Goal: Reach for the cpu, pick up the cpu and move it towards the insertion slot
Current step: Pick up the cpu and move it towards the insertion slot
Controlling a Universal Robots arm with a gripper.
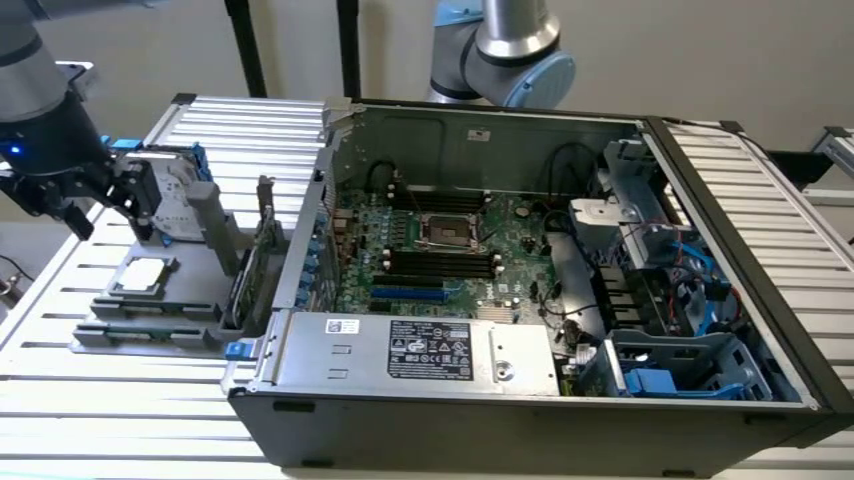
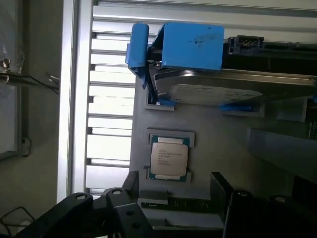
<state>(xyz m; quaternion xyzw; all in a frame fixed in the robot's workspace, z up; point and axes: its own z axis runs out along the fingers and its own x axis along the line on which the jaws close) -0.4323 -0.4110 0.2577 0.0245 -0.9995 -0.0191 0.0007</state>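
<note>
The cpu point(image 2: 169, 159) is a small flat square with a dull silver metal top. Its fine print is too small to read, and a little green shows at its corners. It lies flat in a square recess of a grey holder point(image 1: 194, 300) on the slatted table point(image 1: 80, 400), to the exterior view's left of the open computer case point(image 1: 534, 430). The gripper point(image 1: 114, 225) hangs above the holder with its black fingers point(image 2: 114, 208) spread wide, nothing between them and clear of the cpu. Beside the cpu, a hard drive point(image 2: 218, 91) with blue plastic rails stands on edge and hides part of the holder. Inside the case, well apart from the cpu, the insertion slot point(image 1: 447, 230) is a shiny metal frame with a dark centre.
</note>
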